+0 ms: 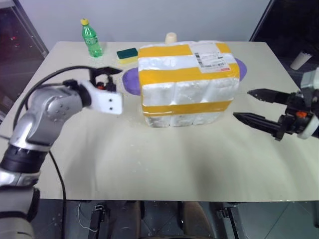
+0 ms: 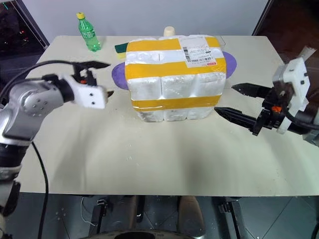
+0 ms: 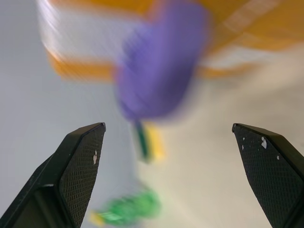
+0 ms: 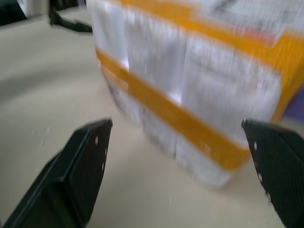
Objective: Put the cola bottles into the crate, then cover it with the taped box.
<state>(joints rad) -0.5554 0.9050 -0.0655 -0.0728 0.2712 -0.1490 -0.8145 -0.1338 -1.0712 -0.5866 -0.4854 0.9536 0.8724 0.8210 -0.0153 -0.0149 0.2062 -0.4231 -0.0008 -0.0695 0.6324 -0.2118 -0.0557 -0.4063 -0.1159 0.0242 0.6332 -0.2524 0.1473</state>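
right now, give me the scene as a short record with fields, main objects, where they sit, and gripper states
taped box: mid-table, stacked on the crate, yellow tape bands line up
cola bottles: hidden, cannot tell
left gripper: open, empty, beside the box's left side, apart from it
right gripper: open, empty, beside the box's right side, apart from it
purple plate: under and behind the stack
green bottle: upright, far left of table
sponge: behind the box, near the green bottle
table: beige top
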